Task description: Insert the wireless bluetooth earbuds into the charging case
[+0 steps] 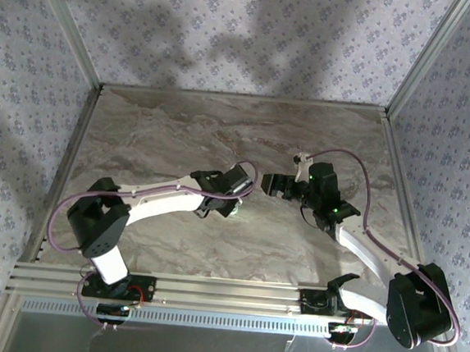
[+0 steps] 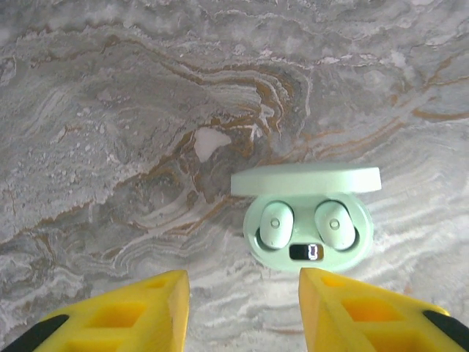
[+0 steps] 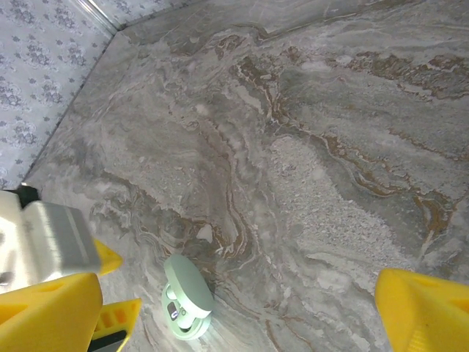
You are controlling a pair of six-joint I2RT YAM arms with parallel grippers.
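Observation:
The charging case (image 2: 308, 246) is a pale mint-white oval lying on the marble table with its lid (image 2: 306, 180) hinged up. Two earbuds (image 2: 275, 224) (image 2: 335, 224) sit in its wells above a small lit display. My left gripper (image 2: 243, 297) is open just short of the case, with nothing between its yellow fingers. In the right wrist view the case (image 3: 187, 299) lies at the lower left, beside the left arm's yellow fingertips (image 3: 117, 317). My right gripper (image 3: 238, 312) is open and well above the table. In the top view both grippers (image 1: 246, 185) (image 1: 269, 182) meet mid-table.
The marble tabletop (image 1: 181, 130) stretches bare to the back and left. Patterned walls (image 1: 29, 84) with metal corner posts close it in. An aluminium rail (image 1: 225, 294) runs along the near edge by the arm bases.

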